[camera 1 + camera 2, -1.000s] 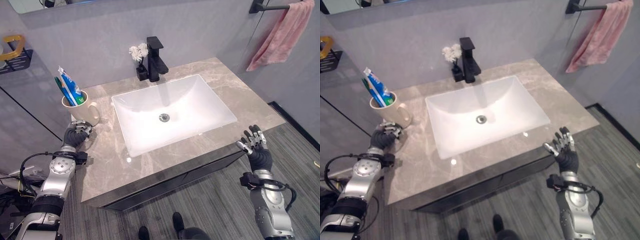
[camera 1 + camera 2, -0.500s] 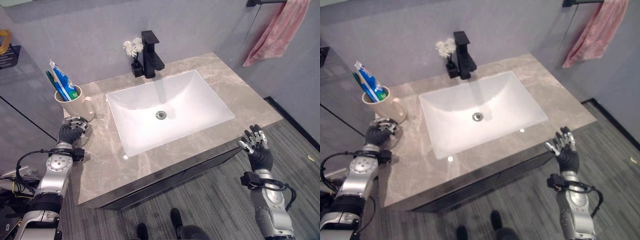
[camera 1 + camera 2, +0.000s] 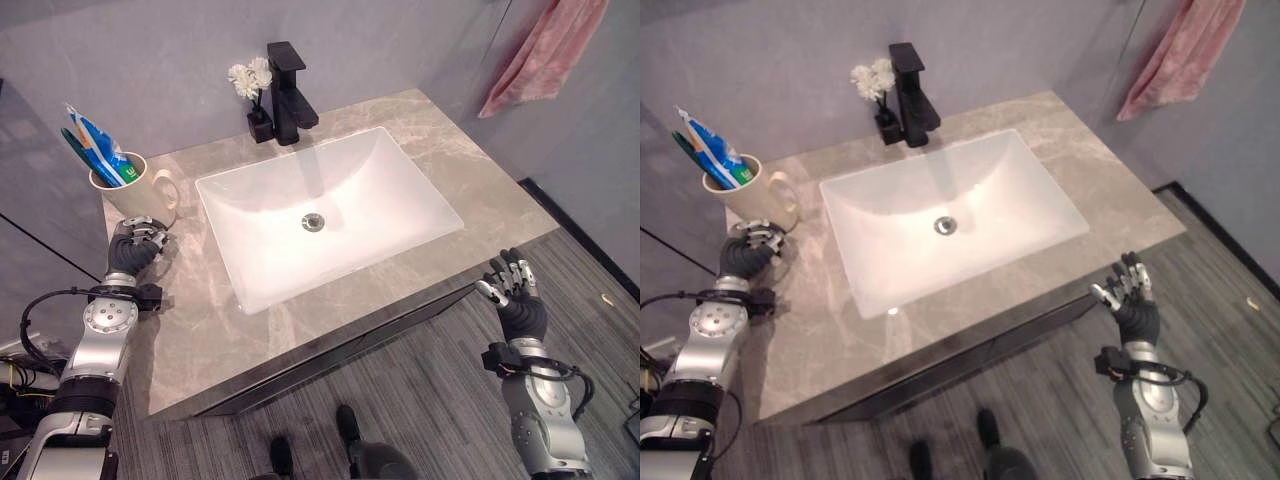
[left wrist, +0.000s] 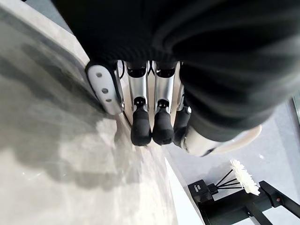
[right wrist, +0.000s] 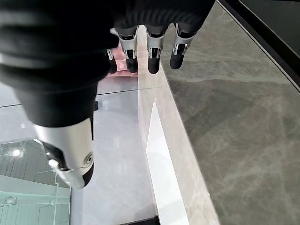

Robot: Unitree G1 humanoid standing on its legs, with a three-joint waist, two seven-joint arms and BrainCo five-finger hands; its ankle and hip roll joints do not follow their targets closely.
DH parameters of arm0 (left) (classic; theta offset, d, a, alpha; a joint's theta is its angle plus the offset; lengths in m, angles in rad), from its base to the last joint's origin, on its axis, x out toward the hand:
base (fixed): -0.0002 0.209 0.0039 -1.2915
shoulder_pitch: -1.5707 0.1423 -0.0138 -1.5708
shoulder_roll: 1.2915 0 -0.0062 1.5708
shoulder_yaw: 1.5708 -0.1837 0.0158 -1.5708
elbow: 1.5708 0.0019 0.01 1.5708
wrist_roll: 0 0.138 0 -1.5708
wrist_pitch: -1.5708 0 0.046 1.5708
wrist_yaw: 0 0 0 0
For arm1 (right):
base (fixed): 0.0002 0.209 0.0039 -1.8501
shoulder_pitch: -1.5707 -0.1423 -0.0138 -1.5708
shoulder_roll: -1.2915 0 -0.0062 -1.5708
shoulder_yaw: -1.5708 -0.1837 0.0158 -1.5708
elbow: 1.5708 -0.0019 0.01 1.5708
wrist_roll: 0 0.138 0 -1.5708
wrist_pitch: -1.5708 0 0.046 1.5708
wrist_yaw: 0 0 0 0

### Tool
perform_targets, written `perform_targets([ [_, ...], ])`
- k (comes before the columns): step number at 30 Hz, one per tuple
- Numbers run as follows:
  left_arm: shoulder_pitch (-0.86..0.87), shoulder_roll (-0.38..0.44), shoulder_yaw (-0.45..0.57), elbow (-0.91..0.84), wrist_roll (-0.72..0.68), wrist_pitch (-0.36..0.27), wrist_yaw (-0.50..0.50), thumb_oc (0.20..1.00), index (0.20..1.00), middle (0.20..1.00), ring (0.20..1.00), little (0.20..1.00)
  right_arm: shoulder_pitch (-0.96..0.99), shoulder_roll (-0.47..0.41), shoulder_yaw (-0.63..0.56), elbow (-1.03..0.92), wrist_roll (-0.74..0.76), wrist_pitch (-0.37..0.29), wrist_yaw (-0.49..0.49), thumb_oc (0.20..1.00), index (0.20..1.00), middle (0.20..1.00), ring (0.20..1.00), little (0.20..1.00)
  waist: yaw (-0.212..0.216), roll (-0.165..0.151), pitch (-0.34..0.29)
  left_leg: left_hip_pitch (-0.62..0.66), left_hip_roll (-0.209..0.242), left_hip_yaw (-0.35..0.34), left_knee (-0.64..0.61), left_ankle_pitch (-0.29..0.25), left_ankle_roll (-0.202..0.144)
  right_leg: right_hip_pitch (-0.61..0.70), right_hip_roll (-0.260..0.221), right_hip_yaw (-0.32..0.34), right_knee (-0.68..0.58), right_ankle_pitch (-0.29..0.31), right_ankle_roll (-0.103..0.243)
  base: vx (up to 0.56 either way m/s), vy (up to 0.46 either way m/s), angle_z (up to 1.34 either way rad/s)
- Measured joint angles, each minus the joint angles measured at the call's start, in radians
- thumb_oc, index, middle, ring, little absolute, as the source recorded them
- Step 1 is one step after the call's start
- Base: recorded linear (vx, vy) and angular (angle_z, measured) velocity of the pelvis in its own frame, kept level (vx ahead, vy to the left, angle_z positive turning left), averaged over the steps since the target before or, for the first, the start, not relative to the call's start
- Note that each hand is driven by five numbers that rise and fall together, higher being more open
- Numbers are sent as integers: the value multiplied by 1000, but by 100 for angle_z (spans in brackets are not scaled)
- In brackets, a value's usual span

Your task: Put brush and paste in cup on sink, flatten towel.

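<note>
Cream cup (image 3: 122,196) stands at the far left of the marble counter (image 3: 470,190), upright, handle toward the basin. Toothbrush (image 3: 78,147) and toothpaste tube (image 3: 98,145) stand in it, leaning left and away from the sink; that part of the task reads as done.

Left hand (image 3: 133,246) sits on the counter just in front of the cup, fingers loosely curled around nothing; the wrist view shows its fingertips (image 4: 140,131) over bare stone with the cup just past them.

White basin (image 3: 330,210) in the middle, black tap (image 3: 284,80) and small white flowers (image 3: 248,77) behind it.

Right hand (image 3: 512,290) hangs off the counter's front right edge, over the wood-look floor (image 3: 440,400), fingers spread and empty.

Pink towel (image 3: 545,52) hangs at the far upper right on the wall, bunched, drooping down and leftward. It lies up and away from the right hand, past the counter's right end. Judgement: the right arm is far nearer, and the left would have to cross the whole basin. The reach is upward and outward.
</note>
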Motion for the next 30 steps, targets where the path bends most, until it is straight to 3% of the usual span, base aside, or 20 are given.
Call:
perform_targets([
  [30, -53, 54, -5, 24, 3, 0, 0, 200, 200, 200, 200, 200, -4, -11, 0, -2, 0, 0, 3, 1000, 1000, 1000, 1000, 1000, -12, 5, 35, -14, 1, 15, 0, 1, 0, -19, 2, 7, 0, 12, -8, 1, 0, -1],
])
